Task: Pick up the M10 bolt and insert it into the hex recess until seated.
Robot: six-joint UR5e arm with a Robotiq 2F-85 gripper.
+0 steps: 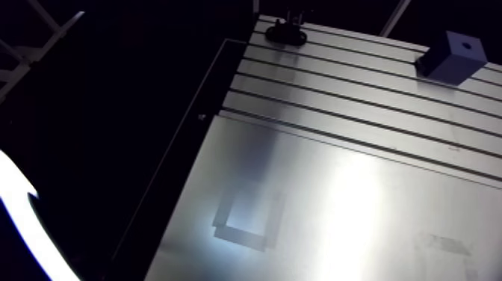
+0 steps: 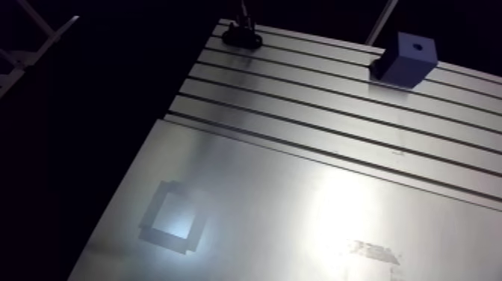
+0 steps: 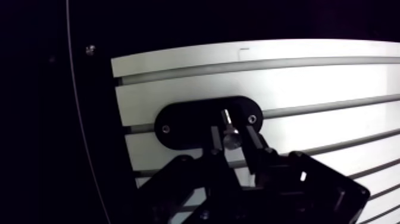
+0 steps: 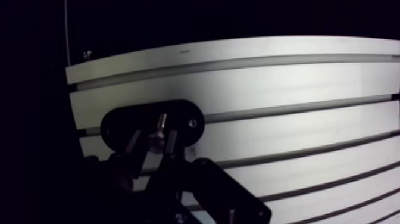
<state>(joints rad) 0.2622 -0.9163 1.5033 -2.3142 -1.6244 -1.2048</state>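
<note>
Open around the M10 bolt (image 3: 231,140) over the black oval plate (image 3: 178,122), your gripper (image 3: 232,127); blue block (image 1: 450,58) well apart.

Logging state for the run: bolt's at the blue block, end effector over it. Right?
No. The bolt is at the black oval plate, not the blue block, which sits far along the table. The end effector is over it, as the wrist view shows.
</note>
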